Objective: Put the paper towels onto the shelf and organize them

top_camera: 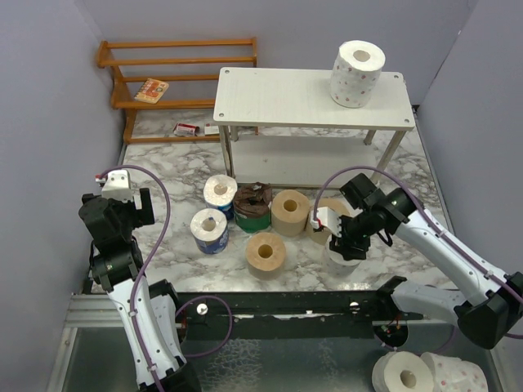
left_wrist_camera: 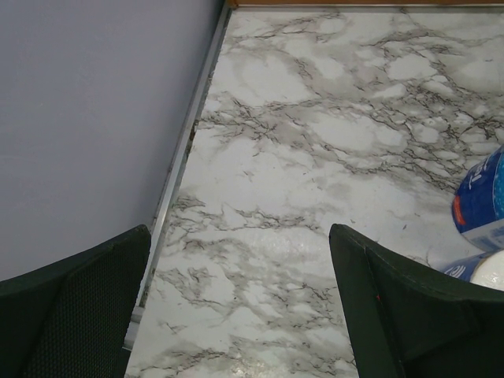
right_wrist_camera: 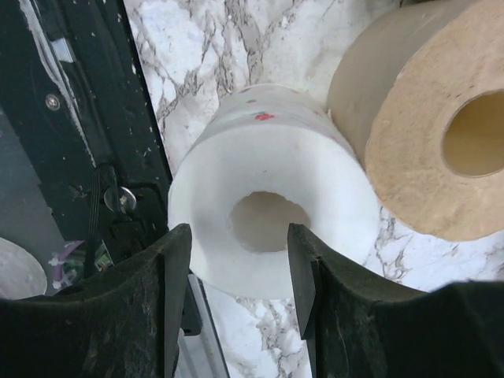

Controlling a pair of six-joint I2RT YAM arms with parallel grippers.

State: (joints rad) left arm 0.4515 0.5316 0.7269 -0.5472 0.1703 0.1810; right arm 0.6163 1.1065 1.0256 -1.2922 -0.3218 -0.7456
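Observation:
The pale two-tier shelf (top_camera: pixel 286 98) stands at the back, with a white pink-dotted roll (top_camera: pixel 357 73) on its top right. On the marble floor stand two blue-wrapped rolls (top_camera: pixel 209 230), a dark brown roll with a green band (top_camera: pixel 252 207) and three tan rolls (top_camera: pixel 290 212). My right gripper (top_camera: pixel 343 243) is open, just above a second white dotted roll (right_wrist_camera: pixel 315 157), one finger (right_wrist_camera: pixel 169 268) at its outer edge and the other over its core. A tan roll (right_wrist_camera: pixel 425 126) stands beside it. My left gripper (left_wrist_camera: pixel 240 315) is open and empty over bare floor by the left wall. The blue rolls (left_wrist_camera: pixel 480 205) show at its right.
An orange slatted rack (top_camera: pixel 176 61) stands at the back left with a red box (top_camera: pixel 152 90) on it. A small box (top_camera: pixel 187 128) lies on the floor. A black rail (top_camera: pixel 286 306) runs along the near edge. Two more white rolls (top_camera: pixel 404 376) lie at the bottom right.

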